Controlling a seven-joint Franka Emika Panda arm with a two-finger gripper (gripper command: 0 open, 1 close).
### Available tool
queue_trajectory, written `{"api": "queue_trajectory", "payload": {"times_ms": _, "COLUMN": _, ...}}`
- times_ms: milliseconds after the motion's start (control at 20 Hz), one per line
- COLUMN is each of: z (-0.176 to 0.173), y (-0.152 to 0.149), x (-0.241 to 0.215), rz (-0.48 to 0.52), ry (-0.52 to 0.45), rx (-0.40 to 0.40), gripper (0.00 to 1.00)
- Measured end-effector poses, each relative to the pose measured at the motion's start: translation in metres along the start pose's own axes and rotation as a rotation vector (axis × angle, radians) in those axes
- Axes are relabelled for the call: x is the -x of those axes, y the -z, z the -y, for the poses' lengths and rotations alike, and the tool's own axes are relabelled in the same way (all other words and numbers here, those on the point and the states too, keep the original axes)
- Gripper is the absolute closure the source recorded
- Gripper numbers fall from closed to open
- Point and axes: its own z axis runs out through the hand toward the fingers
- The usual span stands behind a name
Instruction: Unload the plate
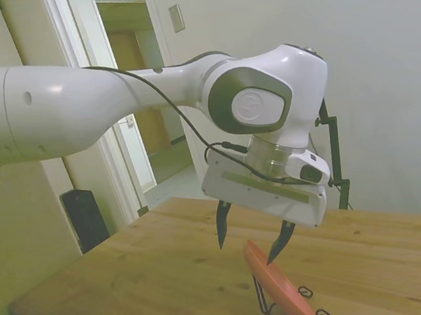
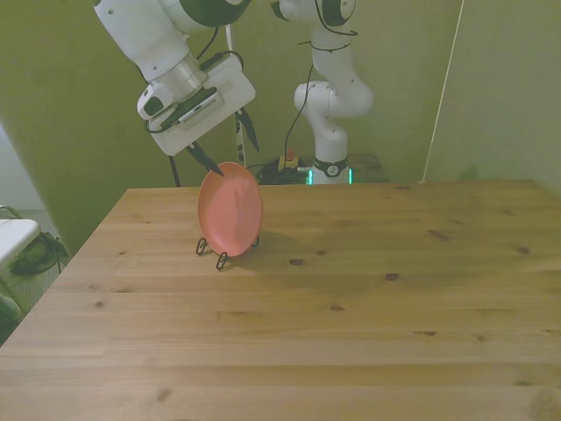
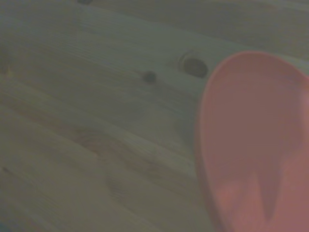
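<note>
The salmon-pink plate (image 2: 230,209) stands on edge in a thin black wire stand (image 2: 210,250) on the wooden table (image 2: 351,289), toward the front view's left. In the side view the plate (image 1: 279,285) leans at the bottom of the picture. My gripper (image 2: 225,146) hangs open just above the plate's top rim, one dark finger (image 2: 209,160) on each side of it, touching nothing. From the side the gripper (image 1: 251,234) straddles the rim with its fingers spread. The wrist view shows the plate (image 3: 256,145) close and blurred.
A second white robot arm (image 2: 331,96) stands behind the table's far edge. A doorway (image 1: 139,97) and a dark speaker (image 1: 86,218) lie beyond the table in the side view. The wire stand's feet (image 1: 313,303) rest on the wood.
</note>
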Motion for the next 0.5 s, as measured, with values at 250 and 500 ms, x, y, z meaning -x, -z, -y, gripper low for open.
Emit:
{"api": "queue_trajectory", "payload": {"times_ms": 250, "z": -0.002, "y": -0.005, "x": -0.005, "rz": 0.003, "ry": 0.031, "rx": -0.031, "gripper": 0.00}}
{"api": "queue_trajectory", "payload": {"times_ms": 500, "z": -0.010, "y": -0.009, "x": -0.008, "rz": 0.002, "ry": 0.080, "rx": -0.065, "gripper": 0.00}}
